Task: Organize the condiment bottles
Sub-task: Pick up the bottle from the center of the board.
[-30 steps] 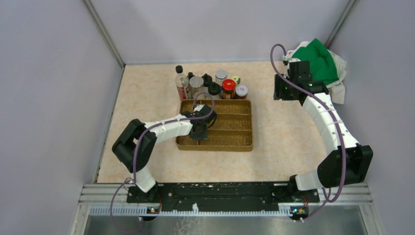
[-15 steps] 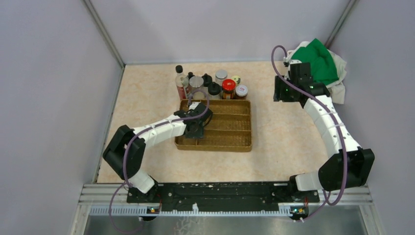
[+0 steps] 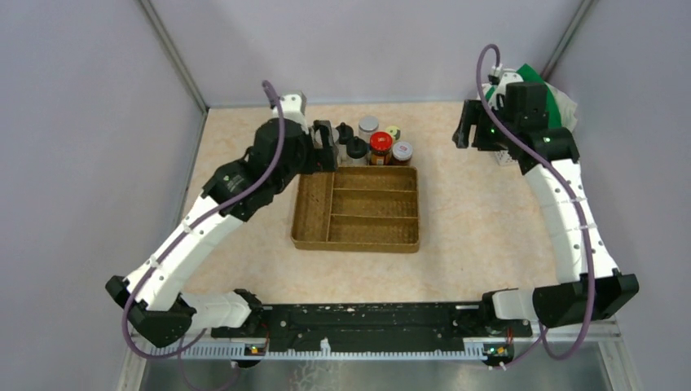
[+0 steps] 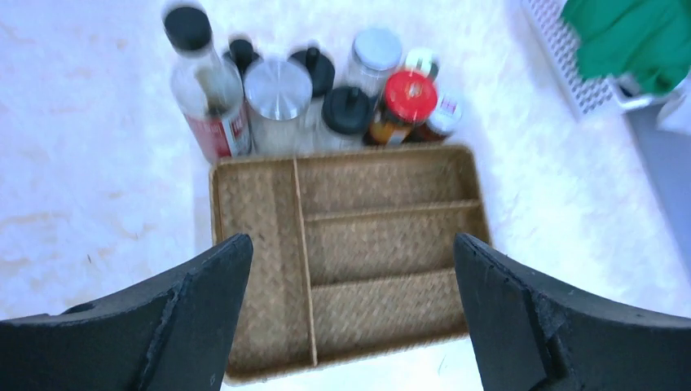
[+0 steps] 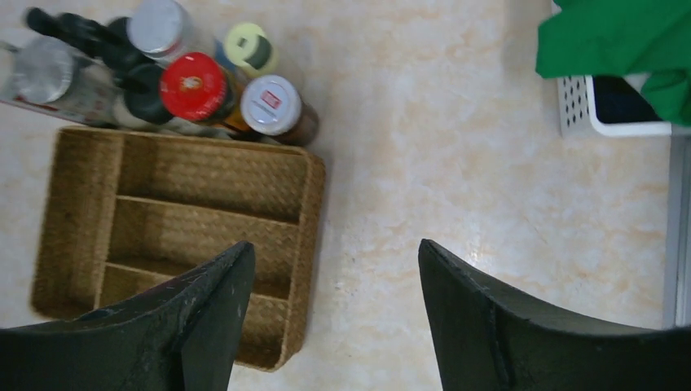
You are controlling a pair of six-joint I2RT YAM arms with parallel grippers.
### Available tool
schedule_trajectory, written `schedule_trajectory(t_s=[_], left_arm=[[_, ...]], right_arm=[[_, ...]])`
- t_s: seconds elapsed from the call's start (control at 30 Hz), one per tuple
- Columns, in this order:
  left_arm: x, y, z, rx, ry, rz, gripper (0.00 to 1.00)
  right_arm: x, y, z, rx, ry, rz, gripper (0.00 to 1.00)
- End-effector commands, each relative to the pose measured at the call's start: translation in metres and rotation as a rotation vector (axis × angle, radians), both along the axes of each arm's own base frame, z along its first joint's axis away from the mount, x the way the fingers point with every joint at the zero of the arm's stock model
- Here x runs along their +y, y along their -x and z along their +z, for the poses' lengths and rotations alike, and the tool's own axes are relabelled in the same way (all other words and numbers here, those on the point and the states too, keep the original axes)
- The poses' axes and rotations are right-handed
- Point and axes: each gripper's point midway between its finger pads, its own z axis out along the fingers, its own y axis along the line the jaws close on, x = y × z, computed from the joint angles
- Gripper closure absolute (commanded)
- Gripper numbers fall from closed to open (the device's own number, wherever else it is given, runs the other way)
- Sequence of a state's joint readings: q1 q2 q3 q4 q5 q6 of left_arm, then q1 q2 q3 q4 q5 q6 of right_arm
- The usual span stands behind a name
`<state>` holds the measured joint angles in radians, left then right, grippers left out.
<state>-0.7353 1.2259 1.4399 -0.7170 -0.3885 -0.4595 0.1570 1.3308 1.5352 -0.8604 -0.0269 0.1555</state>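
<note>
**Desk:** The left gripper [image 4: 352, 244] hangs high, fingers [image 4: 204, 318] spread wide, nothing in them. Where are the condiment bottles [image 4: 279, 85]?

**Photographer:** Ahead of the fingertips, well apart from them, huddled upright against the far rim of the wooden tray [image 4: 383, 240]. The tray itself shows in the gap between the fingers (four woven compartments).

**Desk:** And the tall red-labelled bottle [image 4: 208, 90]?

**Photographer:** At one end of the cluster, ahead of one finger's tip.

**Desk:** The right gripper [image 5: 334, 247]?

**Photographer:** Also parted, holding nothing, the table [image 5: 456, 163] showing between its fingers. The bottles stand beyond one finger, a red-lidded jar [image 5: 194, 85] just beside a white-lidded jar [image 5: 270, 104]; a green cloth [image 5: 611, 37] lies beyond the other.
</note>
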Motion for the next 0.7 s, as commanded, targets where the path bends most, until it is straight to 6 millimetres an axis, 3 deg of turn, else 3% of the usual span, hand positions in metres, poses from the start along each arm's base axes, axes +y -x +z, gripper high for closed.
schedule_trajectory(t_s=[0.0, 0.1, 0.23, 0.37, 0.47, 0.6, 0.67], left_arm=[[0.015, -0.009, 0.029, -0.033, -0.068, 0.012, 0.01], [0.02, -0.016, 0.043, -0.065, -0.079, 0.033, 0.01], [0.037, -0.031, 0.047, -0.088, -0.08, 0.087, 0.01], [0.065, -0.06, 0.023, -0.044, -0.092, 0.151, 0.01], [0.085, -0.081, 0.006, -0.02, -0.117, 0.211, 0.02], [0.089, -0.109, -0.011, -0.022, -0.139, 0.22, 0.14], [0.083, -0.125, -0.025, -0.004, -0.152, 0.201, 0.18]], right_arm=[[0.042, 0.019, 0.062, -0.112, -0.191, 0.164, 0.24], [0.066, 0.022, 0.07, -0.084, -0.277, 0.257, 0.19], [0.072, 0.014, 0.066, -0.075, -0.117, 0.255, 0.14], [0.078, -0.006, 0.06, -0.095, -0.121, 0.246, 0.26], [0.078, -0.023, 0.05, -0.104, -0.126, 0.206, 0.53], [0.07, -0.041, 0.025, -0.083, -0.077, 0.147, 0.51], [0.064, -0.047, 0.014, -0.078, -0.05, 0.109, 0.45]])
